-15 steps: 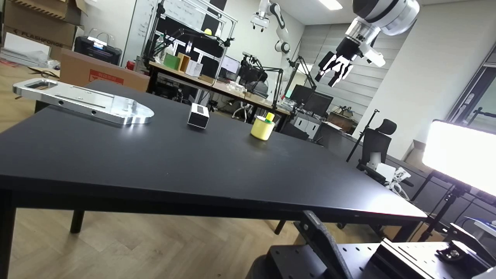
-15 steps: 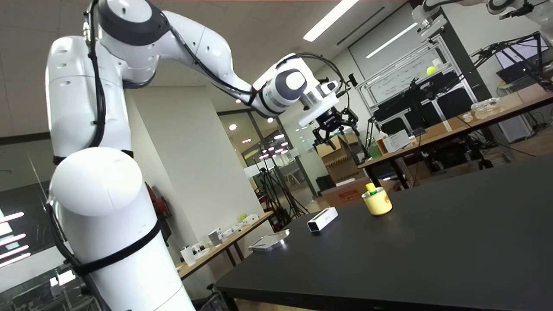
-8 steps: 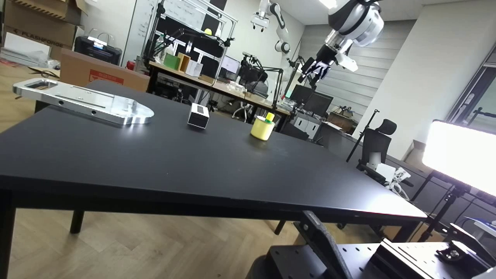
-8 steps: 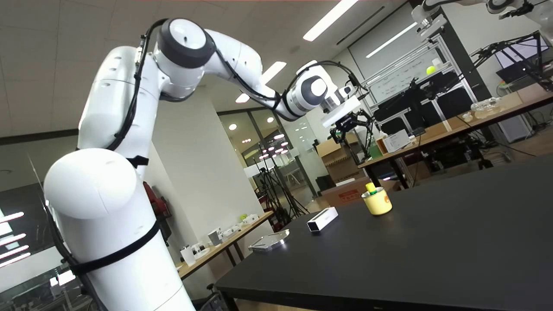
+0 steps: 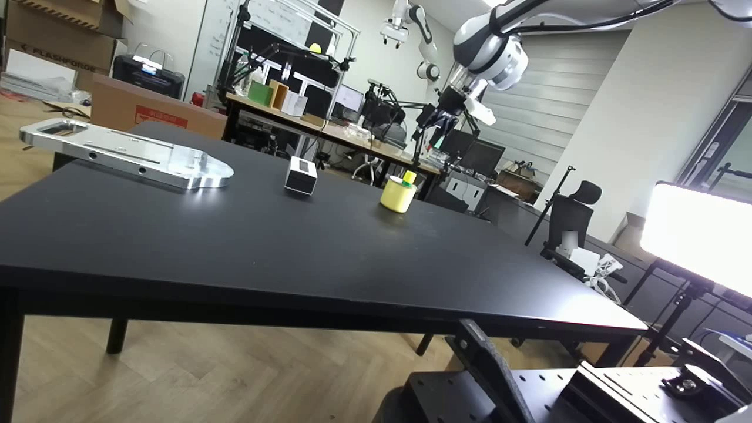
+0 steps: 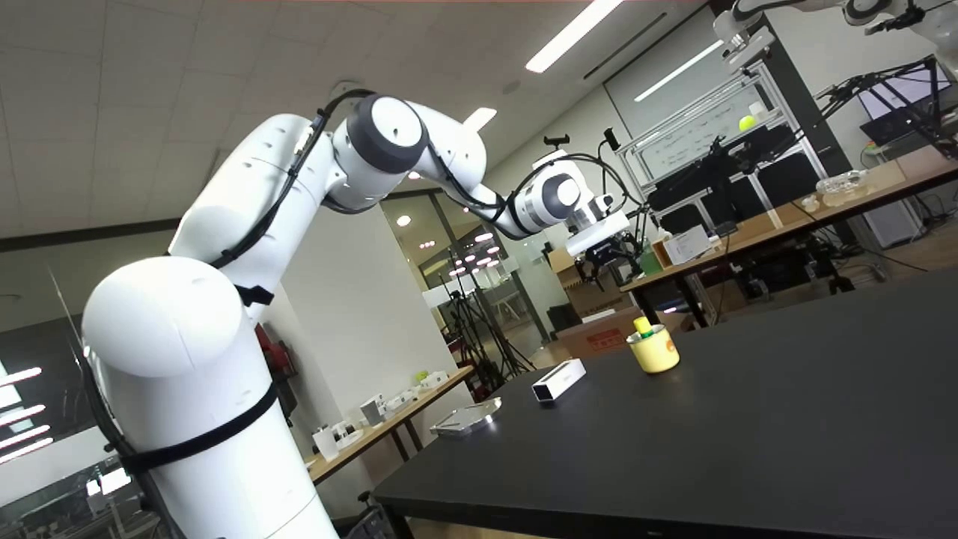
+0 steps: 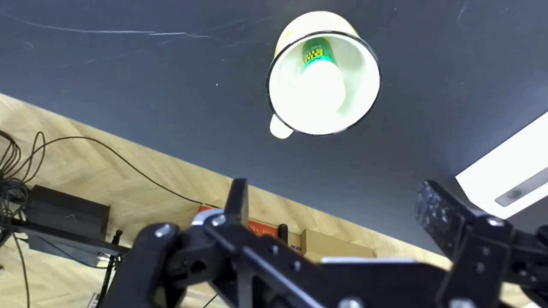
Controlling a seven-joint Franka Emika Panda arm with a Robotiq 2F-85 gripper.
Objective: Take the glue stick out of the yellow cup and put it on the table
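The yellow cup (image 5: 395, 198) stands upright on the black table (image 5: 294, 252); it also shows in an exterior view (image 6: 656, 355) and in the wrist view (image 7: 319, 21). The glue stick (image 5: 409, 177) leans inside it, its yellow end above the rim and its green part below (image 6: 642, 326). In the wrist view the glue stick (image 7: 323, 75) shows a green label and an overexposed end. My gripper (image 7: 334, 186) is open and empty. The cup lies ahead, beyond the fingertips. In both exterior views the gripper (image 5: 427, 136) (image 6: 608, 262) hangs well above the table, apart from the cup.
A white box with a dark end (image 5: 301, 175) lies near the cup, also in an exterior view (image 6: 559, 379) and at the right of the wrist view (image 7: 509, 171). A silver metal plate (image 5: 135, 153) lies further along the table. The table's edge (image 7: 128, 141) crosses the wrist view.
My arm has swung forward and down, bringing the gripper lower and nearer the cup. The cup, glue stick, box and plate have not moved.
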